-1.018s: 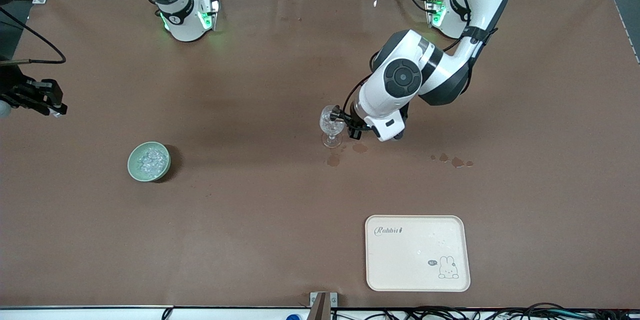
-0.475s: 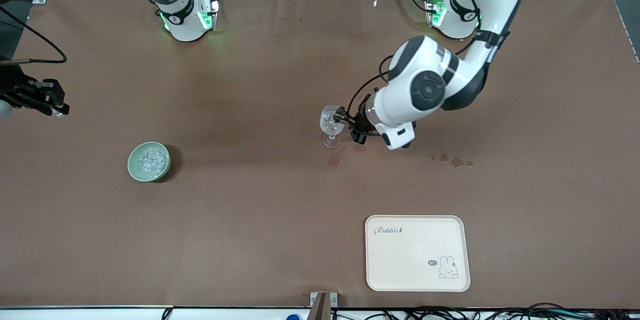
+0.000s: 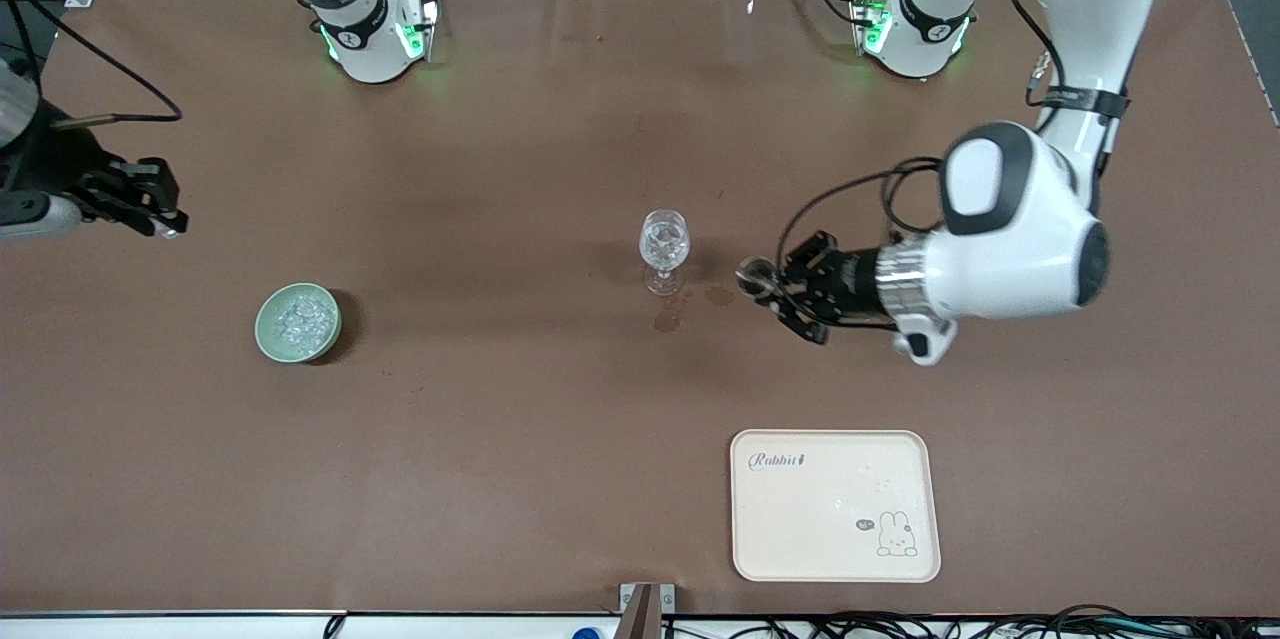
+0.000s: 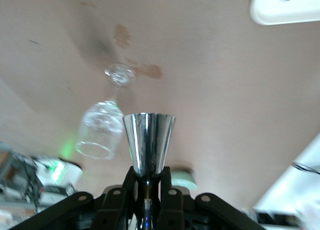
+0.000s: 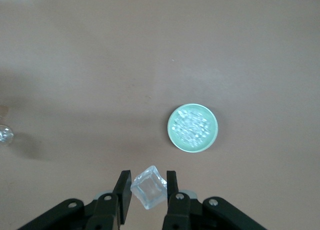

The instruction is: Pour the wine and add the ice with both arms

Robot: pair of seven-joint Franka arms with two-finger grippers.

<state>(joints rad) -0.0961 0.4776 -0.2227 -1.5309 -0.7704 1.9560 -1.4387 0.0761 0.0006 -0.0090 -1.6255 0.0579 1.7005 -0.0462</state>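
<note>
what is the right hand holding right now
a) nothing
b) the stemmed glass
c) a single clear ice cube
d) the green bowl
c: the right wrist view shows the right hand shut on a single clear ice cube between its fingers, up over the table, while the green bowl of ice sits apart below.

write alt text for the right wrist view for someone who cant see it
The right gripper is shut on a clear ice cube, high above the brown table. Below sits a pale green bowl heaped with ice, and a stemmed glass shows at the frame's edge.
</note>
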